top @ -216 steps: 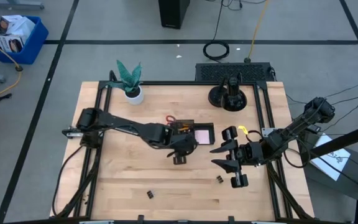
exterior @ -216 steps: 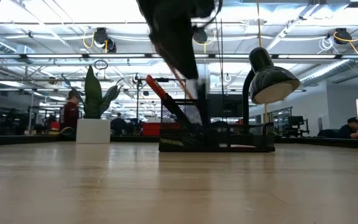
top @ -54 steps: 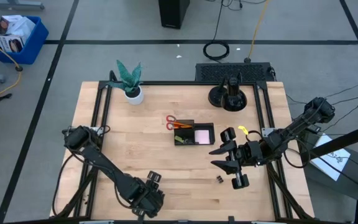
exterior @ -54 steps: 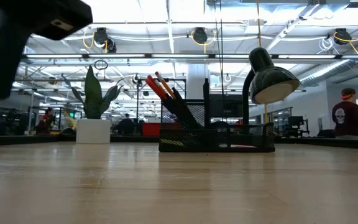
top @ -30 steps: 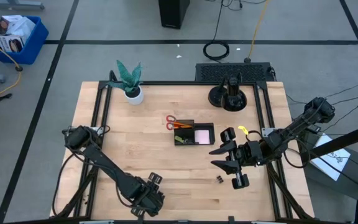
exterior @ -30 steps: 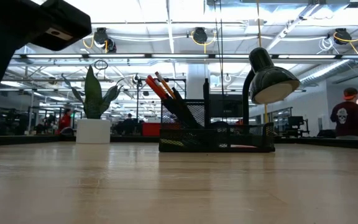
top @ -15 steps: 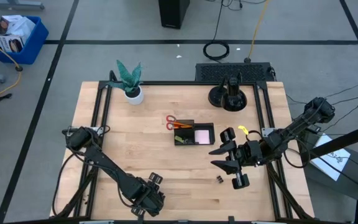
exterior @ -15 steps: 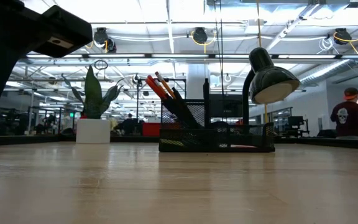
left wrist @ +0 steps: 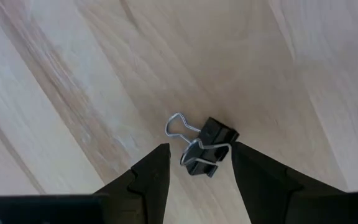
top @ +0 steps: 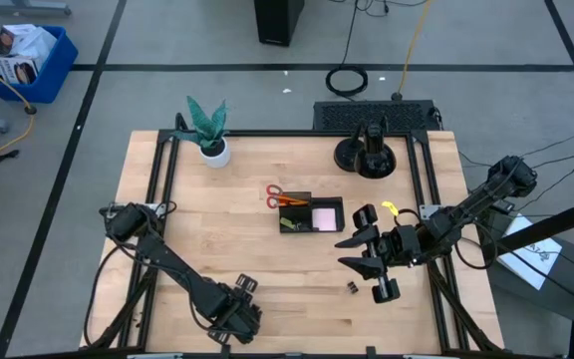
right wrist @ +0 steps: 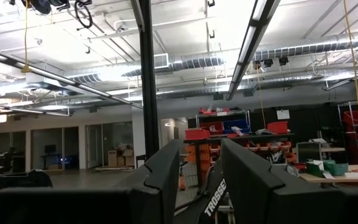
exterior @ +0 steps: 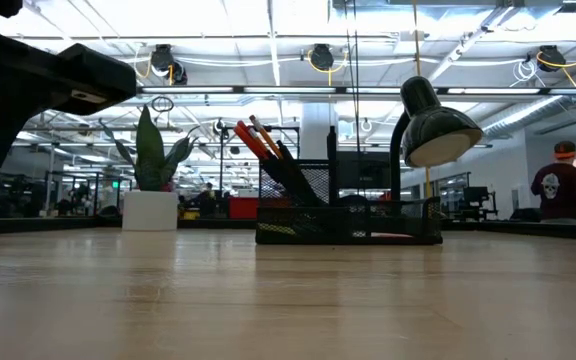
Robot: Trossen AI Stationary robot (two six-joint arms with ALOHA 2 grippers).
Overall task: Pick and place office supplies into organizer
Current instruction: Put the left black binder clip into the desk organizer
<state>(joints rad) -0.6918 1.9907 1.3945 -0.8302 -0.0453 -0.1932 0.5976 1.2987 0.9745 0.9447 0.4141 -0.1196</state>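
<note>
A small black binder clip [left wrist: 209,149] with silver wire handles lies flat on the wooden table near its front edge. My left gripper [left wrist: 197,150] [top: 235,317] points straight down over it. It is open, with one finger on either side of the clip and no touch that I can see. The black organizer [top: 312,214] [exterior: 348,215] stands mid-table. It holds red-handled scissors [top: 285,196], pencils and a pink pad [top: 324,215]. My right gripper [right wrist: 201,155] [top: 367,261] waits raised at the table's right, open, with nothing between its fingers.
Another binder clip [top: 351,288] lies on the table below my right gripper. A small yellow piece [top: 392,209] sits right of the organizer. A potted plant [top: 207,135] stands at the far left, and a black desk lamp [top: 370,150] at the far right.
My left gripper has swung from mid-table down to the binder clip near the front edge and stays open. Nothing else has moved.
</note>
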